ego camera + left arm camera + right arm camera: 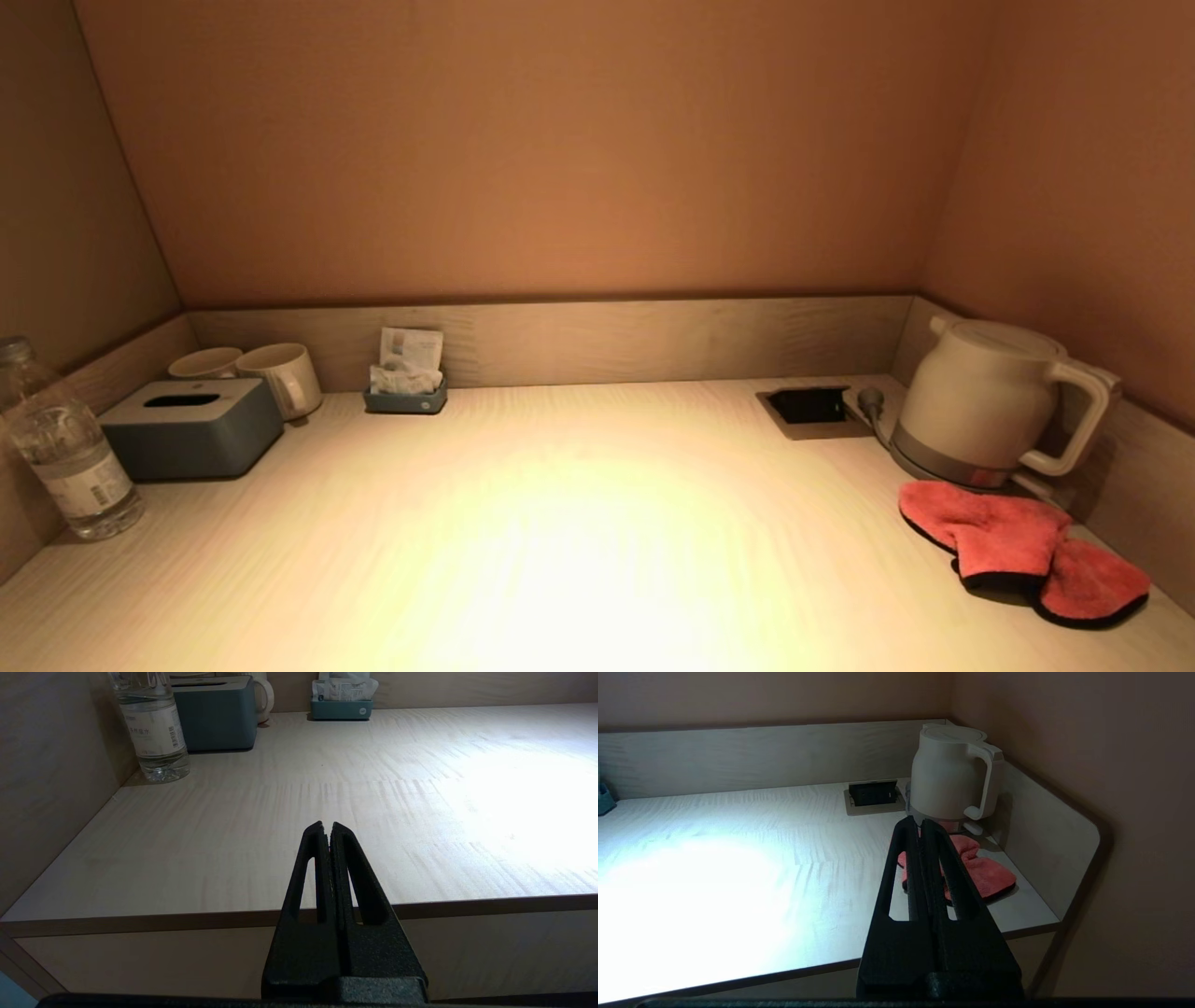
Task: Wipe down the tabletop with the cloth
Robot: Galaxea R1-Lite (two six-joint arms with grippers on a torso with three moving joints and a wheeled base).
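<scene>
Head view: the cloth (1018, 551) lies bunched on the surface (560, 523) beside the kettle (990, 401), untouched; wiping has not begun. Left wrist: left claw (326, 830) closed, empty, off the near edge. Right wrist: right claw (916, 826) closed, empty, short of the cloth (985, 877).

Dim, warm alcove; glare pools mid tabletop (597, 560), corners perhaps slightly soft.

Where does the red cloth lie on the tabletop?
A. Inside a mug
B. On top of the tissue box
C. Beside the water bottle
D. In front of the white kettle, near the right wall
D: in the head view the red cloth lies flat on the tabletop, just in front of the white kettle.
</scene>
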